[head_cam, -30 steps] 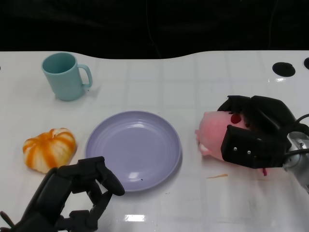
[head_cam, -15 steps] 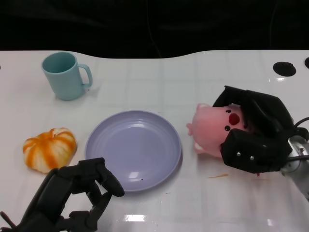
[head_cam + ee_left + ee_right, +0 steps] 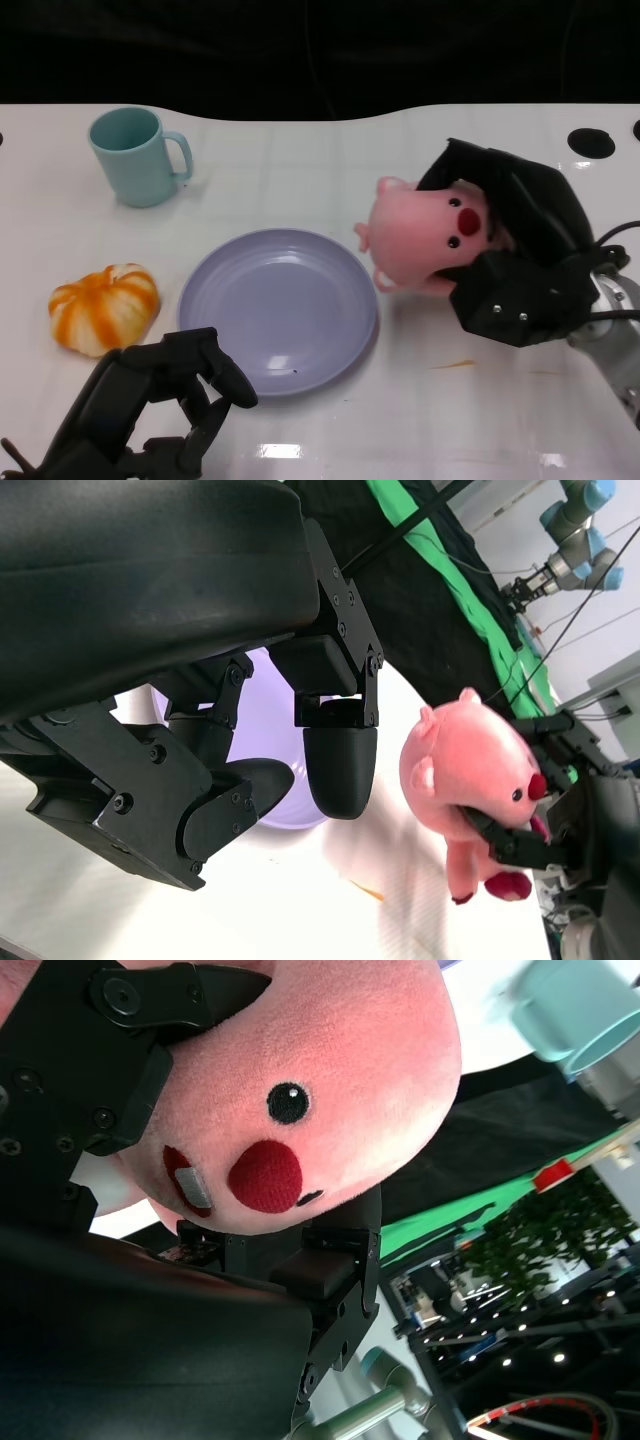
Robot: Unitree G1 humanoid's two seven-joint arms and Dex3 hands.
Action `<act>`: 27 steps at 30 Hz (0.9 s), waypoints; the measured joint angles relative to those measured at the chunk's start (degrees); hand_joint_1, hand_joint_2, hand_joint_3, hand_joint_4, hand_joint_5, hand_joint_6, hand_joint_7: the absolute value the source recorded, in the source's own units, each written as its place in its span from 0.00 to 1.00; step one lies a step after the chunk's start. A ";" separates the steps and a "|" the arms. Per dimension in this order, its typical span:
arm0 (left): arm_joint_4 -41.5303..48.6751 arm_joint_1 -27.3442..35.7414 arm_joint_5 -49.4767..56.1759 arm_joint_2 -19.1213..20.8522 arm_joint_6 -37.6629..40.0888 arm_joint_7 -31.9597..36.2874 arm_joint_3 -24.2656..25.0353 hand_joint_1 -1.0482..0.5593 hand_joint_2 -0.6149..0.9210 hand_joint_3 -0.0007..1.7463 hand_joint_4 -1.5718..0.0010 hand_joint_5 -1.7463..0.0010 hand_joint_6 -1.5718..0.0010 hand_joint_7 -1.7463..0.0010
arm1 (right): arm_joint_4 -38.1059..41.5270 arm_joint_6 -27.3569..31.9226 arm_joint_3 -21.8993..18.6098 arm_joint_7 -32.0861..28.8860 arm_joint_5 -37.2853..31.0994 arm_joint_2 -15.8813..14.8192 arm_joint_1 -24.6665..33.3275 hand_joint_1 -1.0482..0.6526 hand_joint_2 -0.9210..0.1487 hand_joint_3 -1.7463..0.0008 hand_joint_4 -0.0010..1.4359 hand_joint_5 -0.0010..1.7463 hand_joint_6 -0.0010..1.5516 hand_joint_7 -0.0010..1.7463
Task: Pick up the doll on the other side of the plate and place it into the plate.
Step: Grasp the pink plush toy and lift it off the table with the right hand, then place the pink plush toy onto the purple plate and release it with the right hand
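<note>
My right hand grips a pink plush doll with a red nose and holds it off the table, just right of the lilac plate. The doll's face fills the right wrist view, with black fingers wrapped around it. In the left wrist view the doll hangs in the right hand beyond the plate. My left hand sits at the near left edge of the table, fingers curled in, holding nothing.
A teal mug stands at the far left. An orange-and-white pumpkin toy lies left of the plate. A small orange scrap lies on the white table near the right hand.
The right hand has lifted the doll off the table and carried it left toward the plate, turning its face upward. The left hand has not moved.
</note>
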 measured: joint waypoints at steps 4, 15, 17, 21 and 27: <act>0.53 -0.20 0.25 -0.28 -0.09 0.01 -0.11 0.61 0.73 0.63 0.51 0.12 0.47 0.35 | -0.26 0.30 0.15 2.20 0.00 2.33 -1.97 0.55 0.60 0.15 0.64 1.00 0.47 1.00; 0.53 -0.62 2.26 -1.10 -0.64 0.04 -0.92 0.62 0.72 0.66 0.51 0.09 0.47 0.34 | 2.95 2.62 4.51 4.52 -2.24 10.42 -9.00 0.50 0.59 0.18 0.66 1.00 0.49 1.00; 0.53 -0.63 2.28 -1.19 -0.75 0.04 -0.95 0.62 0.72 0.66 0.51 0.09 0.47 0.34 | 4.04 2.81 5.40 4.57 -2.76 11.44 -10.08 0.50 0.59 0.18 0.66 1.00 0.48 1.00; 0.52 -0.62 2.34 -1.26 -0.75 0.04 -1.06 0.62 0.71 0.66 0.51 0.09 0.47 0.34 | 6.80 3.29 6.76 4.59 -3.50 13.67 -12.00 0.49 0.60 0.20 0.66 1.00 0.48 1.00; 0.51 -0.62 2.39 -1.52 -0.76 0.05 -1.32 0.62 0.73 0.64 0.51 0.10 0.46 0.35 | 11.01 4.23 8.90 4.43 -4.66 16.98 -13.03 0.49 0.57 0.23 0.65 1.00 0.47 1.00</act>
